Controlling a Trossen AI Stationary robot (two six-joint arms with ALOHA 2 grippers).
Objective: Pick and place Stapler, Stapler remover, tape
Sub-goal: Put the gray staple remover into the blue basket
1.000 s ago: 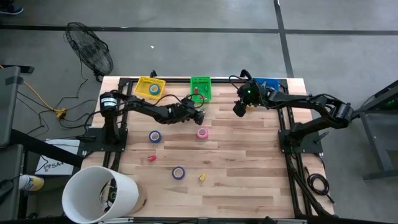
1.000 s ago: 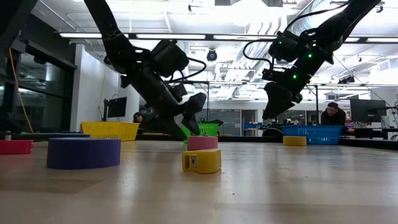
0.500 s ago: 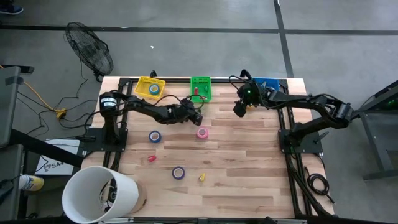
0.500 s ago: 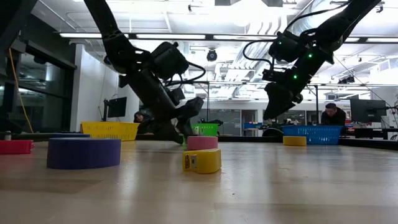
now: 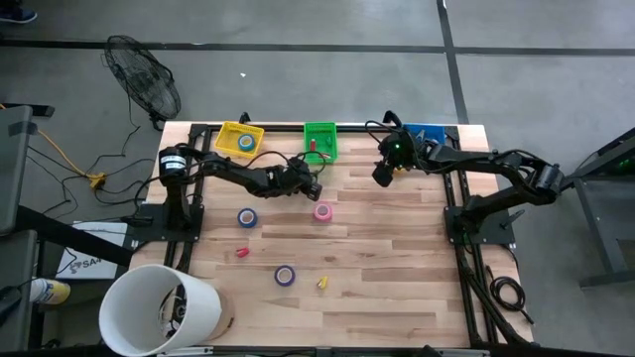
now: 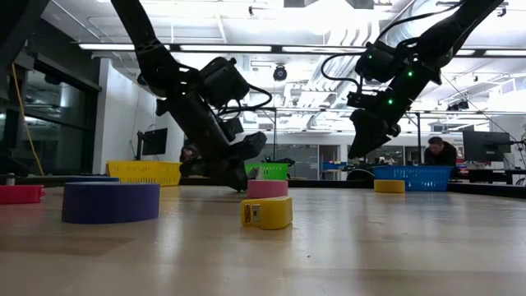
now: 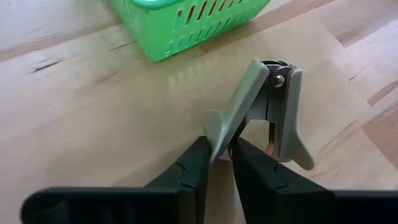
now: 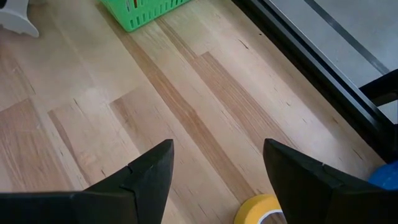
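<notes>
Since a second ago the left gripper (image 7: 219, 152) has drawn its two dark fingers together; they now pinch one pale grey-green wing of the staple remover (image 7: 264, 112), a small hinged metal-and-plastic claw lying on the light wooden table (image 5: 397, 258) just in front of the green slotted plastic basket (image 7: 186, 25). From above, that left arm reaches low across the table's far side, its gripper (image 5: 314, 184) close to the boards near the green basket (image 5: 320, 140), with the pink ring-shaped tape roll (image 5: 322, 211) just beside it.

Over on the other side, the right gripper (image 5: 381, 175) hangs above the table with its fingers spread wide and holding nothing; a yellow tape roll (image 8: 261, 210) lies on the wood below it.

A blue tape roll (image 5: 247, 217), a purple tape roll (image 5: 285, 276) and a small yellow piece (image 5: 322, 284) lie apart on the nearer boards.
</notes>
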